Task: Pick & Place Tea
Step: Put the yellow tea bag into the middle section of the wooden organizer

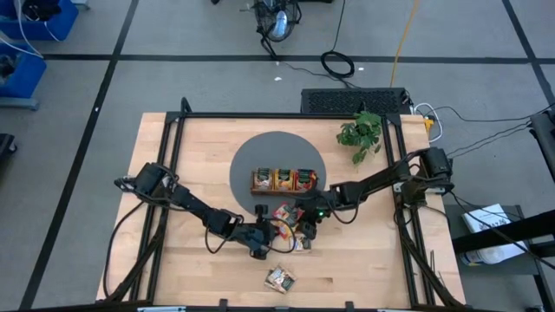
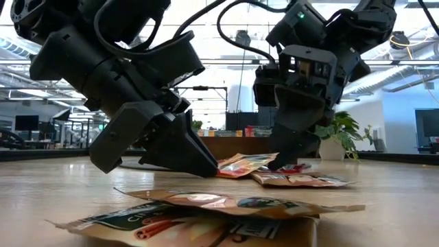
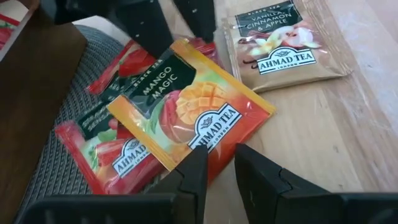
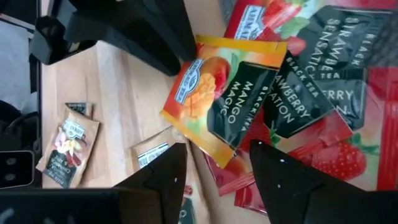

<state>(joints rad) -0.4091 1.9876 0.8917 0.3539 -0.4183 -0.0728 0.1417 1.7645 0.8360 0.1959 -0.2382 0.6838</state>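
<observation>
Printed on the orange-yellow sachet [image 3: 186, 112]: "BLACK TEA", "MANGO MAGIC", "AHMAD TEA LONDON". On the beige sachet [image 3: 283, 40] beside it: "BLACK TEA", "VANILLA CINNAMON & APPLE", "AHMAD TEA LONDON". On the red sachets [image 4: 323, 81] under the orange-yellow one: "BLACK TEA", "STRAWBERRY SENSATION", partly covered, with "AHMAD TEA" legible on one. Lettering on the small sachet [image 4: 65, 146] lying apart on the tabletop too small to read.

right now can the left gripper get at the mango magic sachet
Probably yes. The left gripper sits right at the edge of the orange mango magic sachet, which lies on top of the red strawberry sachets. The right gripper hovers open close over the same pile and could crowd it.
</observation>
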